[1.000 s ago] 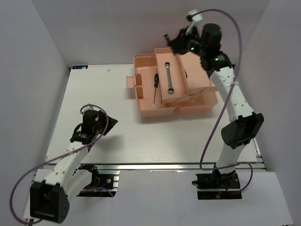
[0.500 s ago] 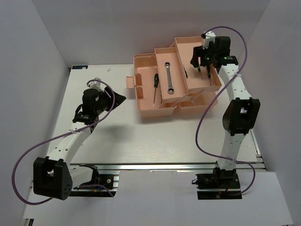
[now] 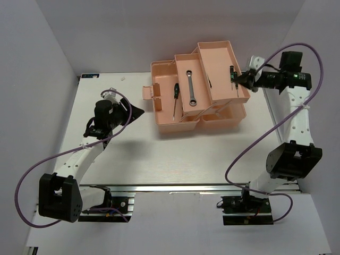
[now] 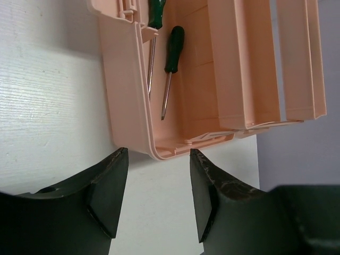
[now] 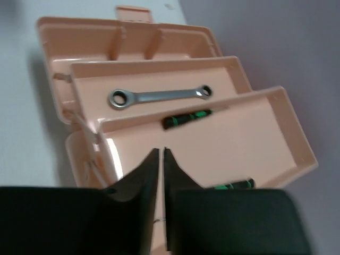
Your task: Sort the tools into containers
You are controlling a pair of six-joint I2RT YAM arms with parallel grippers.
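Tools all lie inside the open salmon-pink toolbox (image 3: 170, 130), which sits at the far middle of the table (image 3: 133, 159). 2 dark-handled screwdrivers (image 4: 172, 48) lie side by side in the base compartment, shafts pointing toward the near wall. The silver wrench (image 3: 190, 87) lies lengthwise in the middle tray (image 3: 180, 61). A 3rd screwdriver (image 5: 186, 118) shows beside it, partly hidden by the edge of the upper tray (image 3: 220, 61). A 4th and a 5th screwdriver (image 3: 232, 74) rest along that upper tray's right side.

The right gripper (image 5: 161, 156) hangs just off the upper tray's right wall, its fingers pressed together with nothing between them. The left gripper (image 4: 158, 159) hovers over bare table to the left of the box, aimed at its near corner, with its fingers spread and empty.

Purple cables (image 3: 26, 180) loop from both arms. The white tabletop is boxed in by pale lilac walls (image 3: 53, 42).
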